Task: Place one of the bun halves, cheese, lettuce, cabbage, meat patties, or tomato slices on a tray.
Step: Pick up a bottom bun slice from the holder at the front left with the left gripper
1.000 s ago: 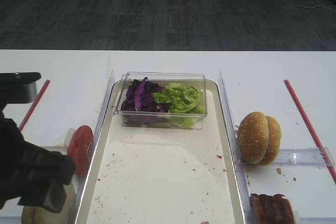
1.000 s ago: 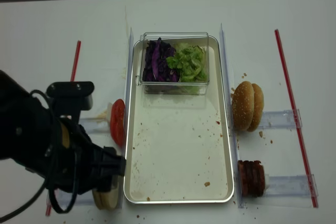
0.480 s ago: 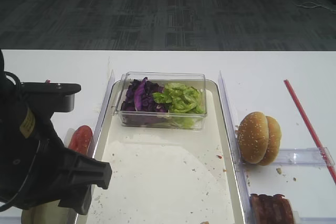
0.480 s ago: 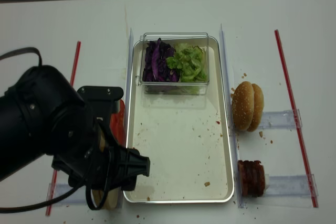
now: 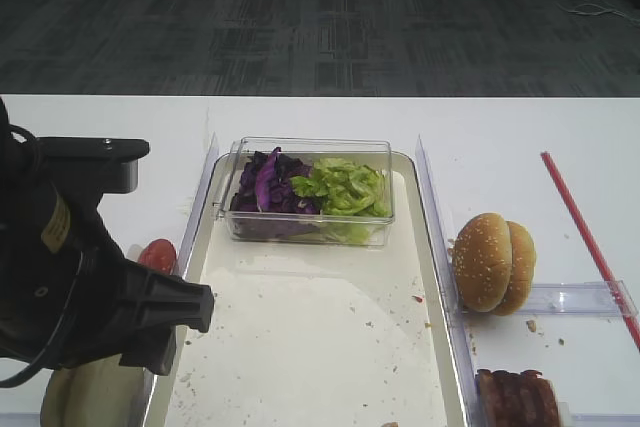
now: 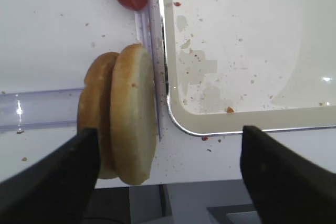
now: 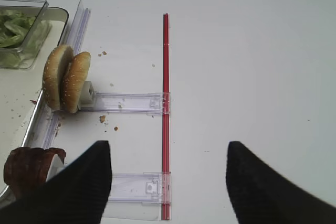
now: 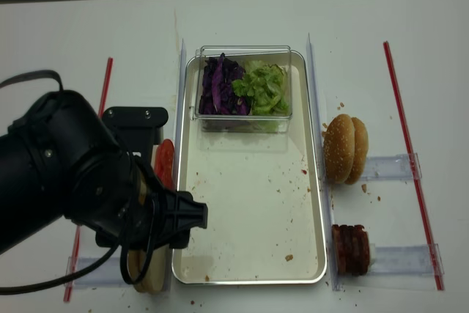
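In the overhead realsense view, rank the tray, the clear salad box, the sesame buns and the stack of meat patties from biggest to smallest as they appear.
1. tray
2. clear salad box
3. sesame buns
4. meat patties

The buns look only a little larger than the patties, so that last ranking is less certain.

Light is bright, even and overhead; the white table [image 8: 242,16] reads nearly shadowless. The tray [image 6: 252,66] floor carries a soft glare patch at its right in the left wrist view, and its rim glints. The left arm [image 5: 70,277] is a black mass with little detail. In both wrist views the near fingers [image 7: 84,187] are dark and blurred, while the far items stay sharp. The far floor [image 5: 320,17] is dim. Slight softness overall
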Robot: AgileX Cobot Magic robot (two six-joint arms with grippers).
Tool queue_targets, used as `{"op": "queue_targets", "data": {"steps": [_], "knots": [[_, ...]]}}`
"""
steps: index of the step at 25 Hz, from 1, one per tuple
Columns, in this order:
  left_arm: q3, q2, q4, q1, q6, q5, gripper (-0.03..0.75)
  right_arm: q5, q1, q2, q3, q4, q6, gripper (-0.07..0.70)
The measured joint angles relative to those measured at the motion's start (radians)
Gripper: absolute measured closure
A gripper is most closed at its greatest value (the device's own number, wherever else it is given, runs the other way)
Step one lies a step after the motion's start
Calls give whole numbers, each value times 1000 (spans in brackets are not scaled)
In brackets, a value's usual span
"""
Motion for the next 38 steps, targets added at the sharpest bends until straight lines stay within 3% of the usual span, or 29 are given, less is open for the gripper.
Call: {"op": "queue_targets", "data": {"steps": [26, 30, 38], "knots": [[-2, 212, -17, 0, 33, -34, 228, 0, 0, 0, 0, 0, 0, 125], [-2, 214, 2, 0, 33, -27, 286, 0, 0, 0, 0, 0, 0, 125], [-5, 214, 54, 0, 33, 26, 489, 0, 0, 0, 0, 0, 0, 125]]}}
